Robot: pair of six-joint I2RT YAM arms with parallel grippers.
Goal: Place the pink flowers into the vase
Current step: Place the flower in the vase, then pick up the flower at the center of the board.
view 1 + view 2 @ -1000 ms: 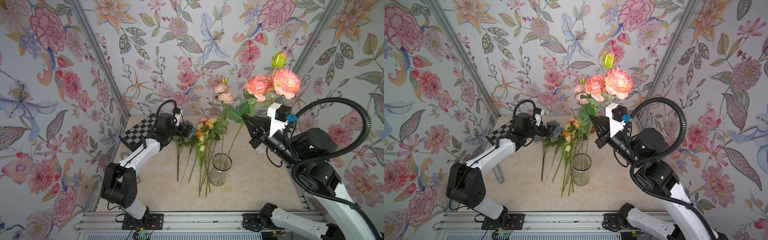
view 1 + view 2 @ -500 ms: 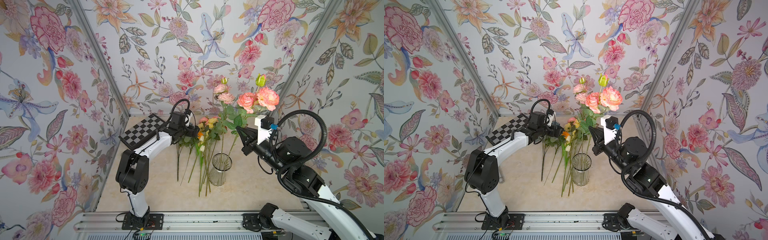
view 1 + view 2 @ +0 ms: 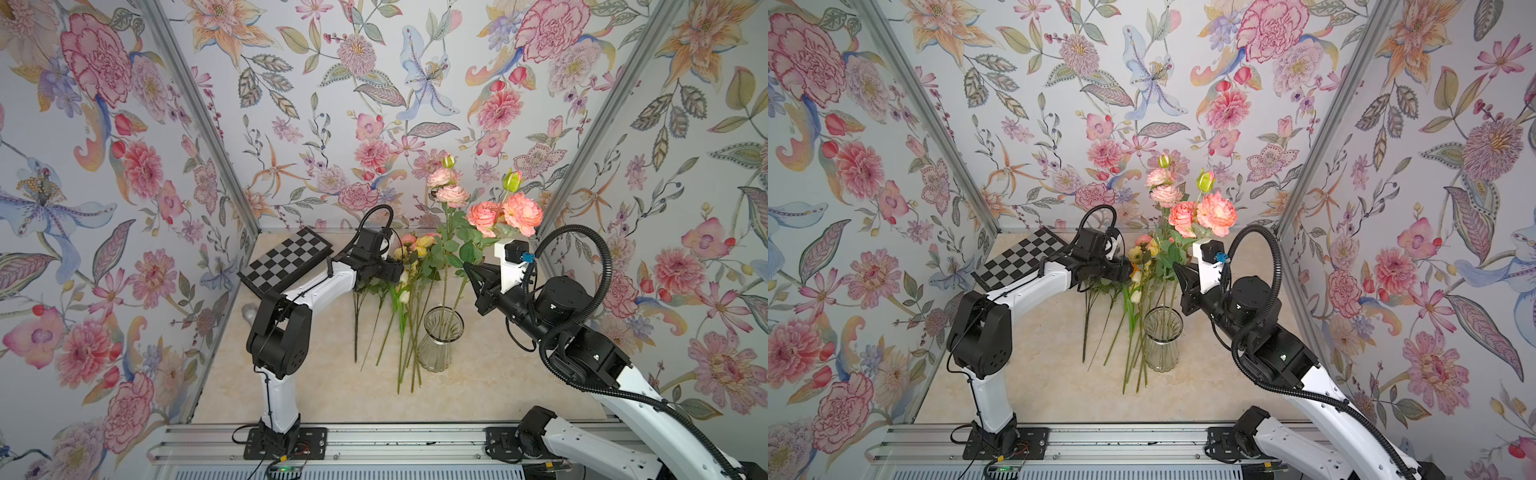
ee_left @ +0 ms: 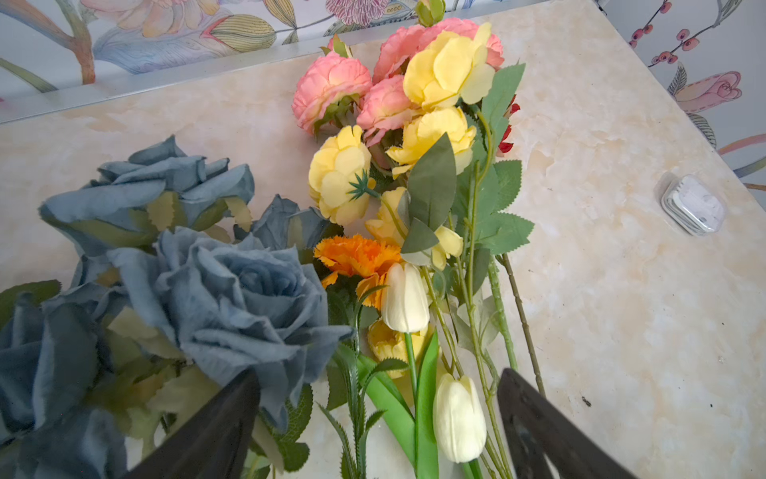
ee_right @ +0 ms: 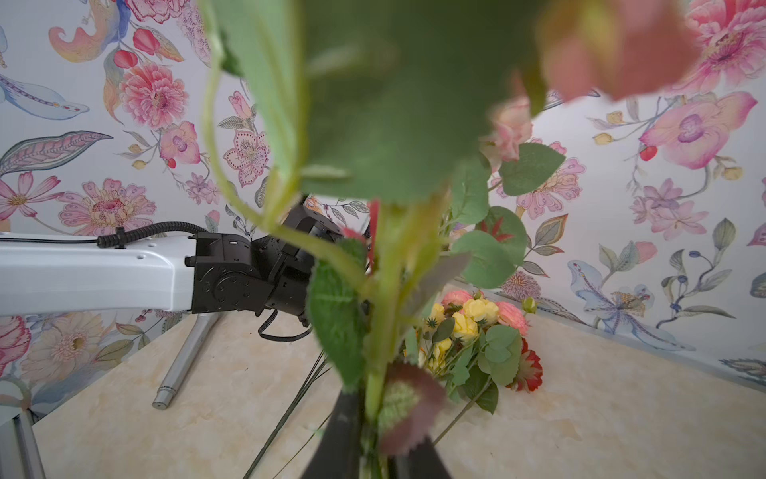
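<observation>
Marble tabletop (image 3: pixel 324 386); right claw (image 5: pixel 375 435) tight on pink flowers (image 3: pixel 505 214), left claw (image 4: pixel 378 377) wide

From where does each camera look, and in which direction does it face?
Top views: high above the arm bases, looking down at the table; left arm, right arm show.
Left wrist: over the blue roses; open left pincer shows.
Right wrist: behind the right pincer, along the pink spray it grips.
Shared: both wrist views show the yellow blooms.

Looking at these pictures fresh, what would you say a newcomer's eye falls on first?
The busy floral wallpaper covers every wall. Then the pink flowers, standing tall in the glass vase at the right claw, with a mixed heap of stems lying on the table beside it.
</observation>
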